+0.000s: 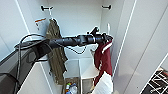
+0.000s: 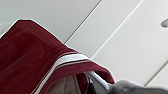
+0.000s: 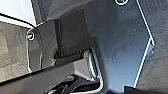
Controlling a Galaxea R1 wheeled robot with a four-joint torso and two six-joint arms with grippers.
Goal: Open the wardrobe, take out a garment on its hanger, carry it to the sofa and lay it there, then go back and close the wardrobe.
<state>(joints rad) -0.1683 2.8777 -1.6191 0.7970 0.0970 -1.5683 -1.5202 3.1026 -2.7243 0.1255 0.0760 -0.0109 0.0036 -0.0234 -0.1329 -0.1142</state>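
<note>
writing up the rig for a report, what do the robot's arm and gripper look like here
The left arm is a slim matte black tube built of round jointed segments, widening toward a bulkier black shoulder housing. A thin black cable loops loosely beneath it, and more black cabling curls near its base. The left gripper is black too, with small knobbly fittings on top.

We see the wardrobe (image 1: 75,15) standing open, its rail brackets high inside. An olive-brown garment (image 1: 55,50) hangs at its left; the maroon garment (image 1: 103,60) hangs toward its right. Low inside sits a box of bottles (image 1: 70,87).
</note>
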